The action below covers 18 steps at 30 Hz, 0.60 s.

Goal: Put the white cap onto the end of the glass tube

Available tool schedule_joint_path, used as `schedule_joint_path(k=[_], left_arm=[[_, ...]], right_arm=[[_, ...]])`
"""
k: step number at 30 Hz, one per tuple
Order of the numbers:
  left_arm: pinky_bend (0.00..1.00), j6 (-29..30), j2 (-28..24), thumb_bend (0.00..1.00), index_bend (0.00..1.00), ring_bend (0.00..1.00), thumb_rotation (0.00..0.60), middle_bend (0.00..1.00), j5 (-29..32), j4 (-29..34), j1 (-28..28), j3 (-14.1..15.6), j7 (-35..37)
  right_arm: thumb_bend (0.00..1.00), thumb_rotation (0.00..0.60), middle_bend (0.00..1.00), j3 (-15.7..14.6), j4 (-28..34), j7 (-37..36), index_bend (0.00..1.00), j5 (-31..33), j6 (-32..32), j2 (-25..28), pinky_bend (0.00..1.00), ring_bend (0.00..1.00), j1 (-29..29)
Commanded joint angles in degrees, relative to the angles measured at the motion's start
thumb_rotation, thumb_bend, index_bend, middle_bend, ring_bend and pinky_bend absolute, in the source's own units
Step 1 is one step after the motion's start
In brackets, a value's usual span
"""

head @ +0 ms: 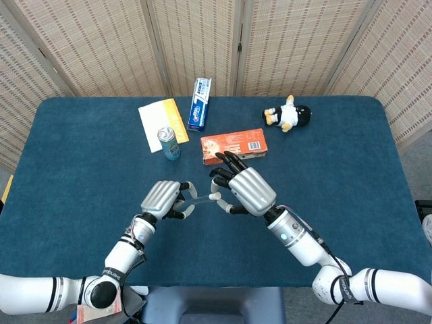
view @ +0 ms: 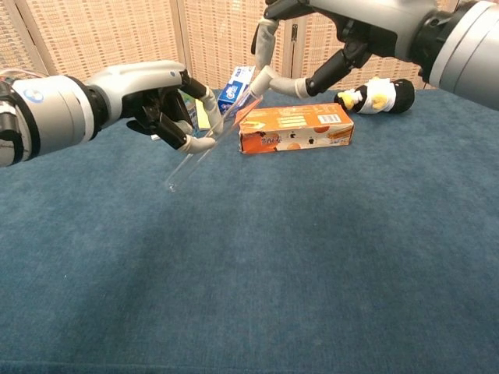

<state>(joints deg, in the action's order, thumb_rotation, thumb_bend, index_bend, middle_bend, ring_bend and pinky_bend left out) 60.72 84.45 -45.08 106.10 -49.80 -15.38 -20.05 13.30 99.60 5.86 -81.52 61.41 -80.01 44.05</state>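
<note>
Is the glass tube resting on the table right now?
No, the left hand holds the glass tube tilted in the air above the table.

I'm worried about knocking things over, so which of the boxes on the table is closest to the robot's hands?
The orange box: it lies just beyond the right hand. The blue and white toothpaste box sits farther back, near the screen.

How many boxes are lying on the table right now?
2: an orange box near the table's middle, just beyond the right hand, and a blue-and-white toothpaste box at the back beside a yellow-and-white packet.
</note>
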Motion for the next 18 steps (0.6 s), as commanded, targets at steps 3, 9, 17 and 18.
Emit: schedule_joint_path(k=[3,9,17,18], left_arm=[[1.00,-0.19,0.02,0.36,0.70,1.00,0.600,1.00,0.43,-0.19,-0.14,-0.03,0.16],[1.00,-0.38,-0.03,0.36,0.70,1.00,0.600,1.00,1.02,-0.27,-0.44,-0.02,0.03],[1.00,-0.44,-0.17,0.36,0.70,1.00,0.600,1.00,0.97,-0.38,-0.49,0.07,0.40],[1.00,-0.45,-0.17,0.36,0.70,1.00,0.600,1.00,0.96,-0.38,-0.51,0.05,0.46]], right_arm=[[0.52,0.600,0.30,-0.20,-0.02,0.13,0.67,-0.17,-0.13,-0.18,0.00,0.00,0.18],[0.52,0.600,0.30,-0.26,-0.23,0.44,0.67,-0.17,-0.30,-0.61,0.00,0.00,0.52],[0.52,0.600,0.30,-0.23,-0.68,0.33,0.67,0.23,-0.59,-0.92,0.00,0.00,0.82],[0.52,0.600,0.30,-0.26,-0.75,0.37,0.67,0.23,-0.64,-0.99,0.00,0.00,0.87]])
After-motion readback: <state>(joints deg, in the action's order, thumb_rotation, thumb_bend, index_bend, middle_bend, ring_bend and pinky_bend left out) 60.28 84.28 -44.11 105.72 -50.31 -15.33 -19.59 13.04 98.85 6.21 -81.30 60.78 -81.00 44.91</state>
